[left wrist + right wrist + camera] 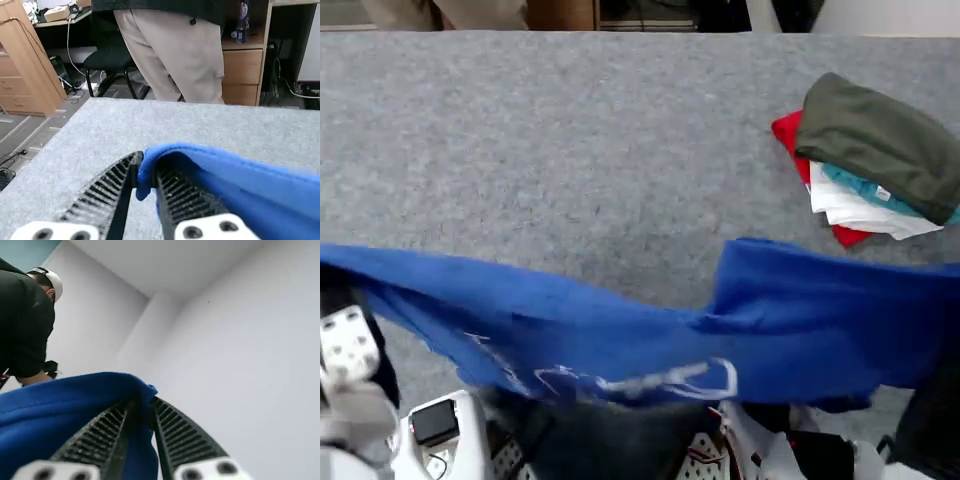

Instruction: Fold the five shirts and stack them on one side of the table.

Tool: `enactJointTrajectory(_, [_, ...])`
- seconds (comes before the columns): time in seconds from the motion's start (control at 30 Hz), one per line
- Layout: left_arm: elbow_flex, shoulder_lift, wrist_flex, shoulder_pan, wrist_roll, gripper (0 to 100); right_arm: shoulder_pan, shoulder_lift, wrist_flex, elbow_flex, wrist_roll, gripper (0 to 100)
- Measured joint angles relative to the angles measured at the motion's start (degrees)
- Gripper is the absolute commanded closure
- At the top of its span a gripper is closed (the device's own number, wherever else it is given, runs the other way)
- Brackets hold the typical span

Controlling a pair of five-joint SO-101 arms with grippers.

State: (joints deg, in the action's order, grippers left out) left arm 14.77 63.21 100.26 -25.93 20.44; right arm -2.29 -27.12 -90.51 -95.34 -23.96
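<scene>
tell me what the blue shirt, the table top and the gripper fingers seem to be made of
The blue shirt: soft knit cloth, probably cotton jersey, matte; it sags and creases.
The table top: grey felt or low-pile carpet, judging by its fuzzy, speckled, dull surface.
The fingers of the left gripper: black ribbed plastic, possibly printed; matte with ridges.

The blue shirt (620,335) runs off both sides of the high view, and its print is too blurred to read. Its cloth folds over the tips of my left gripper (145,172) and my right gripper (142,407). The red shirt (787,130) lies mostly buried at the bottom of the stack (870,150).
</scene>
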Motion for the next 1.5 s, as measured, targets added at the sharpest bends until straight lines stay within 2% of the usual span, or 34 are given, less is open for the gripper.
enactJointTrajectory(0.1, [-2.81, 3.78, 0.0, -0.62, 0.09, 98, 0.09, 0.0, 1.76, 0.53, -3.25, 99.5])
enactJointTrajectory(0.27, [-5.63, 5.98, -0.44, -6.07, 0.09, 98, 0.09, 0.0, 3.34, 5.71, -8.62, 99.5])
enactJointTrajectory(0.47, [-10.73, 6.24, -5.36, -8.79, 0.09, 98, 0.09, 0.0, 3.34, 11.69, -10.02, 99.5])
enactJointTrajectory(0.63, [-20.84, 6.15, -15.65, -8.79, -2.81, 98, 0.09, 0.0, 3.69, 24.97, -10.02, 99.5])
enactJointTrajectory(0.8, [-37.1, 6.07, -34.9, -8.35, -9.23, 98, 1.85, 0.44, 6.15, 44.22, -10.02, 99.5])
enactJointTrajectory(0.97, [-53.54, 5.63, -52.31, -1.93, -11.25, 98, 4.84, 0.7, 16.53, 65.32, -10.02, 99.5])
enactJointTrajectory(1.17, [-66.55, 4.92, -66.73, 4.92, -11.25, 98, 6.59, 0.88, 37.27, 89.67, -9.93, 99.5])
enactJointTrajectory(1.33, [-67.52, -1.85, -75.69, 5.98, -11.43, 98, 8.26, 0.88, 54.59, 103.3, -6.42, 99.5])
enactJointTrajectory(1.5, [-58.73, -17.93, -77.19, 6.68, -11.78, 98, 10.29, 1.67, 66.55, 109.1, -5.89, 99.5])
